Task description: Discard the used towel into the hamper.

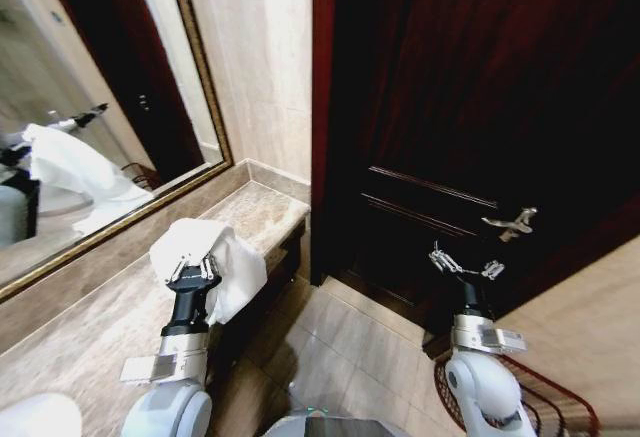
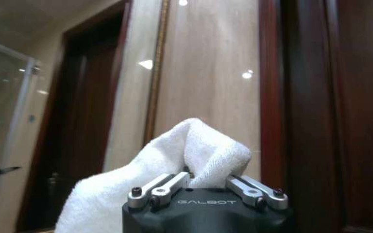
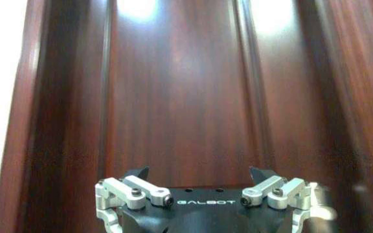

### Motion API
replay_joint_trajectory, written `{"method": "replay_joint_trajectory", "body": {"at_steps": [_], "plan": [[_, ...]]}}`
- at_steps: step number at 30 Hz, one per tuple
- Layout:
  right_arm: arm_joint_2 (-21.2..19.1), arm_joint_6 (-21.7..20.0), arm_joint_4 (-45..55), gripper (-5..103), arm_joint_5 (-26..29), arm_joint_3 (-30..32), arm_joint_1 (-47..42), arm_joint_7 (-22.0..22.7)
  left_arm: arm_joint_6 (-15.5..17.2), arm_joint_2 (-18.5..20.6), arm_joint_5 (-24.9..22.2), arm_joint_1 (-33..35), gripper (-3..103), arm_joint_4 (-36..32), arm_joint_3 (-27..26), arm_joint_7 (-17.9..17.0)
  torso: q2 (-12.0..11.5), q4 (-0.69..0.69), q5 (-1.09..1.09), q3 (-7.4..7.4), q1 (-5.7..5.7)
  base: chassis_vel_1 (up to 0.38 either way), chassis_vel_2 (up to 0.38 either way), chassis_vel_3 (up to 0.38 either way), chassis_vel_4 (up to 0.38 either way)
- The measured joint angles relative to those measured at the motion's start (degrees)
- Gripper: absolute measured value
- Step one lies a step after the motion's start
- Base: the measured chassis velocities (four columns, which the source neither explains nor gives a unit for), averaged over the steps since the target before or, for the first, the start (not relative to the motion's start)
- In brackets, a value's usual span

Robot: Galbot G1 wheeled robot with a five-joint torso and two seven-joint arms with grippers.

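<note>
A: Item 1, towel (image 1: pixel 215 257)?
B: White terry, bunched. Held by left gripper (image 1: pixel 193 275), raised above the marble counter (image 1: pixel 90 337) edge, approx 8 o'clock in head view. Fingers (image 2: pixel 167 183) closed on a fold; in left wrist view the towel (image 2: pixel 193 150) peaks just beyond the fingertips.

A: Long axis?
B: Runs from the bunched top, over the gripper, down toward 5 o'clock; loose tail hangs on the robot's right side of the arm, past the counter front. Tail points floorward.

A: Item 2, hamper (image 1: pixel 545 397)?
B: Red-brown wire basket, on the floor at 5 o'clock, low right corner, partly behind the right arm. Rim faces up, axis upright as far as seen. Well apart from towel.

A: Item 3, right gripper (image 1: pixel 466 263)?
B: Raised, approx 4 o'clock, in front of the dark wood door (image 1: pixel 480 107), below the lever handle (image 1: pixel 510 223). Fingers spread wide, holding nothing; right wrist view shows both fingertips (image 3: pixel 136 174) apart against door panel.

A: Misc?
B: Gold-framed mirror (image 1: pixel 100 107) at 10 o'clock, reflecting towel and arm. Beige tile floor (image 1: pixel 340 347) btwn counter and door.
</note>
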Motion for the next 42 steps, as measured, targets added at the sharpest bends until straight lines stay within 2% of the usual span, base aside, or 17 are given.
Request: {"method": "replay_joint_trajectory", "body": {"at_steps": [42], "plan": [[-0.5,1.4,-2.3,100,0.3,0.3,0.1,-0.3,-0.3,0.1,-0.9,-0.2,4,1.0,-0.2,0.0,0.0,0.0,0.0,0.0,0.0,-0.12,-0.128,-0.122,-0.121]]}}
